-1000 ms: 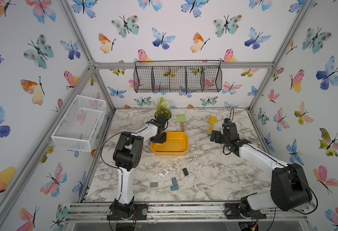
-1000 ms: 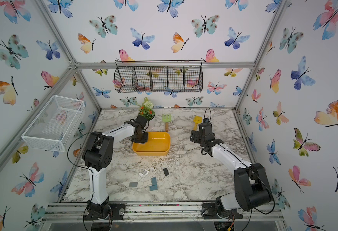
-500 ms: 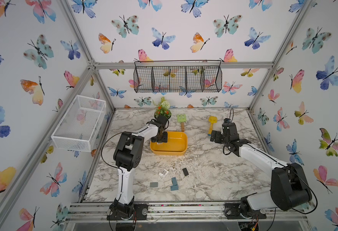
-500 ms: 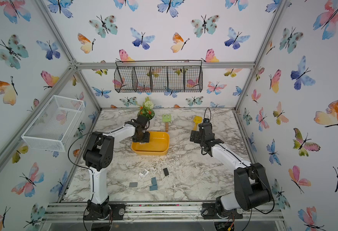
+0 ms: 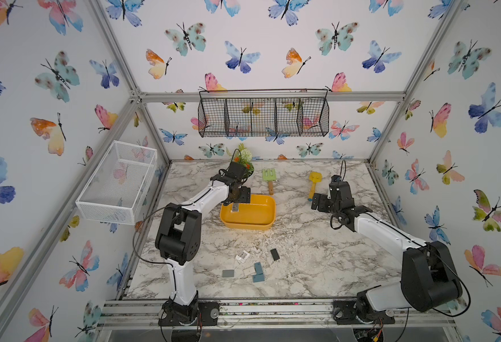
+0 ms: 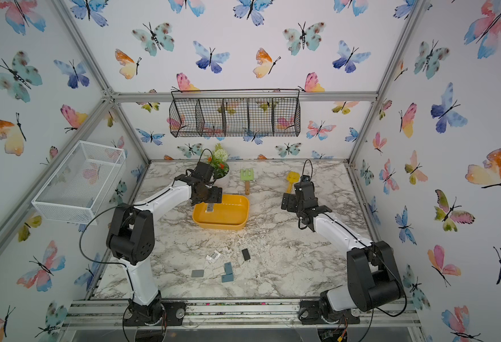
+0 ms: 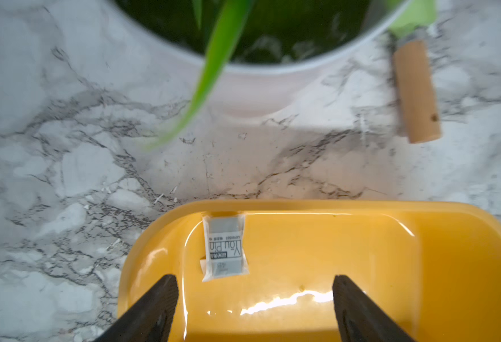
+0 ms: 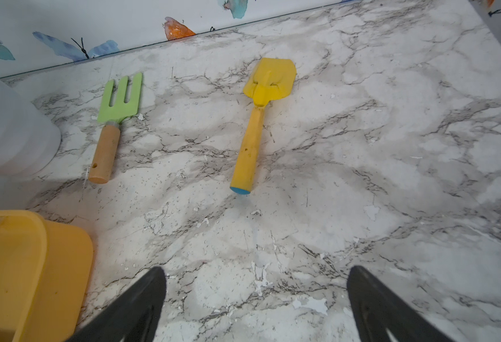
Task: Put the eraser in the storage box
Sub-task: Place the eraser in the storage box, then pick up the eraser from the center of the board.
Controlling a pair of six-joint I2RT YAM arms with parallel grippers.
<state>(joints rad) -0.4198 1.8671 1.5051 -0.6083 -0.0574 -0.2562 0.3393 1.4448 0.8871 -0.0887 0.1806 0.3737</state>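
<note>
The storage box is a shallow yellow tub [image 5: 247, 228] [image 6: 221, 226] on the marble table. An eraser [image 7: 225, 247] in a clear printed wrapper lies flat on the box floor [image 7: 332, 260], against its far wall near a corner. It also shows in both top views [image 5: 235, 208] [image 6: 210, 208]. My left gripper [image 7: 254, 279] hangs open just over that end of the box [image 5: 237, 197], nothing between its fingers. My right gripper [image 8: 256, 271] stands open over bare marble to the right of the box [image 5: 318, 201]. The box corner [image 8: 36, 266] shows at the edge of the right wrist view.
A potted plant [image 5: 243, 161] stands right behind the left gripper. A green fork tool [image 5: 270, 177] and a yellow shovel [image 5: 313, 180] lie behind the box. Several loose erasers lie near the front: black [image 5: 275, 254], blue [image 5: 258, 268], grey [image 5: 228, 273]. Wire baskets hang on the walls.
My left gripper's jaws have opened and the eraser now lies free in the box. The right arm has not moved.
</note>
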